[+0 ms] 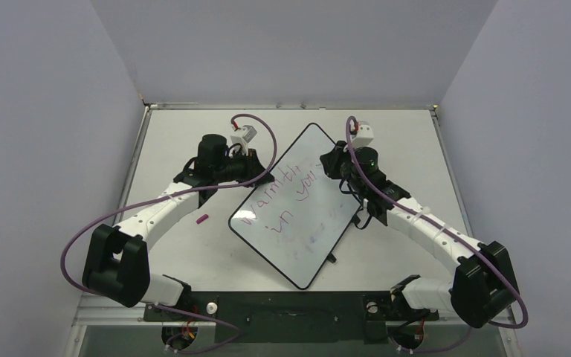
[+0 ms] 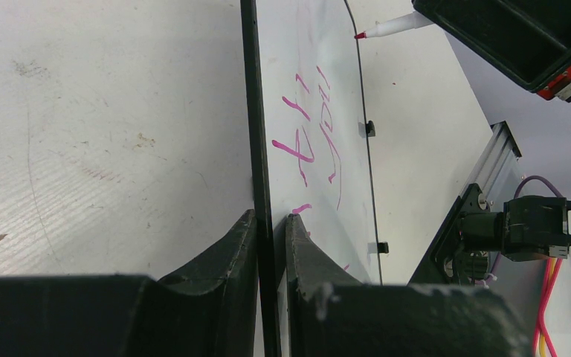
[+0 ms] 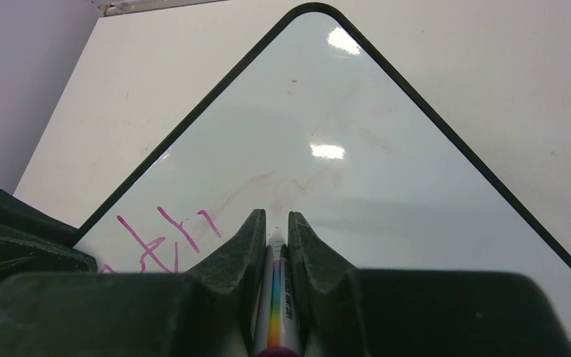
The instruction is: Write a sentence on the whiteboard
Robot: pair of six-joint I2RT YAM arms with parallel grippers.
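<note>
As both arms grip, writing sits on the whiteboard (image 1: 308,260)

When seen from above, the whiteboard is held diagonally above the tabletop (image 1: 193,134) between the arms. The sentence (image 1: 290,195) runs in pink across its upper half, and a small pink piece (image 1: 203,219) lies just left of it. At the left wrist, the left fingers (image 2: 242,249) are closed on the board's black rim. At the right wrist, the right fingers (image 3: 245,245) clamp a marker (image 3: 275,320) pointing over the glossy surface.

Whiteboard (image 1: 308,256) held diagonal above table (image 1: 193,134); pink sentence (image 1: 286,197) across its upper half.
</note>
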